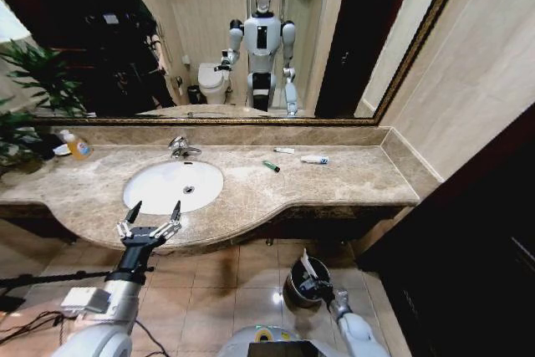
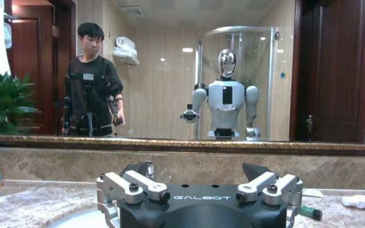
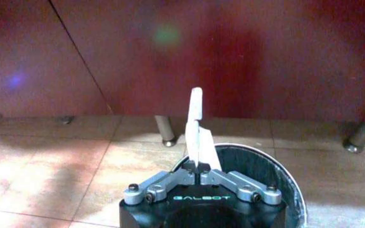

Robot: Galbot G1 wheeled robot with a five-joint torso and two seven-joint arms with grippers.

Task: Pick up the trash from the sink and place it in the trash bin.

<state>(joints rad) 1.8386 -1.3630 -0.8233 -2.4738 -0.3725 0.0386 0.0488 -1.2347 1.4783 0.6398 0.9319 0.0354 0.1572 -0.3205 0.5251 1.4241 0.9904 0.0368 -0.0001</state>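
Observation:
The white oval sink [image 1: 159, 180] is set in the marble counter, with its drain in the middle. My left gripper [image 1: 154, 214] hovers open over the counter's front edge, just before the basin. On the counter right of the sink lie pieces of trash: a green piece [image 1: 271, 166], a white tube with a blue cap [image 1: 314, 159] and a flat white packet [image 1: 284, 150]. Low on the right, my right gripper [image 3: 197, 167] is shut on a thin white piece of trash [image 3: 196, 111], directly above the black trash bin [image 3: 265, 164] on the floor.
An orange soap bottle [image 1: 78, 146] stands at the counter's back left, beside a plant [image 1: 25, 81]. The chrome faucet [image 1: 180, 148] rises behind the basin, under a wall mirror. Dark cabinet panels [image 3: 233, 57] stand behind the bin. A side wall bounds the counter on the right.

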